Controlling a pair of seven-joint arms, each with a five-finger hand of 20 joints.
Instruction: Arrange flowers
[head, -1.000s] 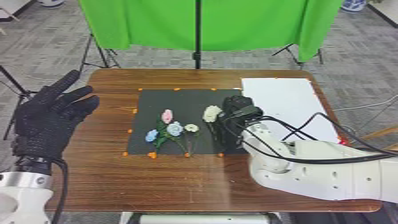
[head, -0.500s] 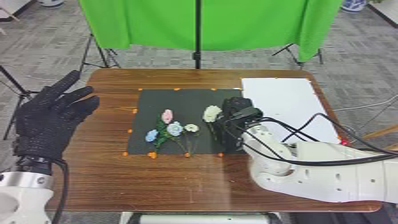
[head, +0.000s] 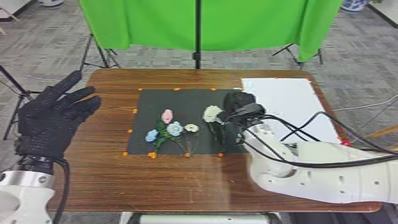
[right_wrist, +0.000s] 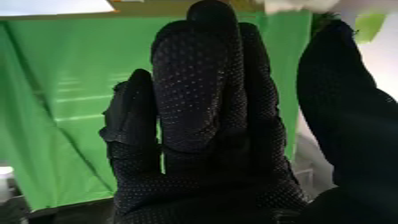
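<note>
In the head view my right hand (head: 238, 107) is over the right part of the black mat (head: 164, 100), just right of a large white flower (head: 212, 113). In the right wrist view my right hand (right_wrist: 200, 100) is open, its fingers straight and the thumb apart. My left hand (head: 51, 122) stands open beyond the table's left edge. On the mat lie a pink flower (head: 167, 116), a pale blue flower (head: 174, 128), a smaller blue flower (head: 151, 135) and a small cream flower (head: 191, 128), with green stems and leaves toward the near side.
A white sheet (head: 289, 107) lies right of the mat, partly beneath the right arm and its black cables. Small orange marks line the mat's edges. A green backdrop (head: 151, 30) on a stand rises behind the brown table (head: 160, 185).
My right hand has turned slightly beside the large white flower, and its fingers have shifted a little. The flowers and my left hand have hardly moved.
</note>
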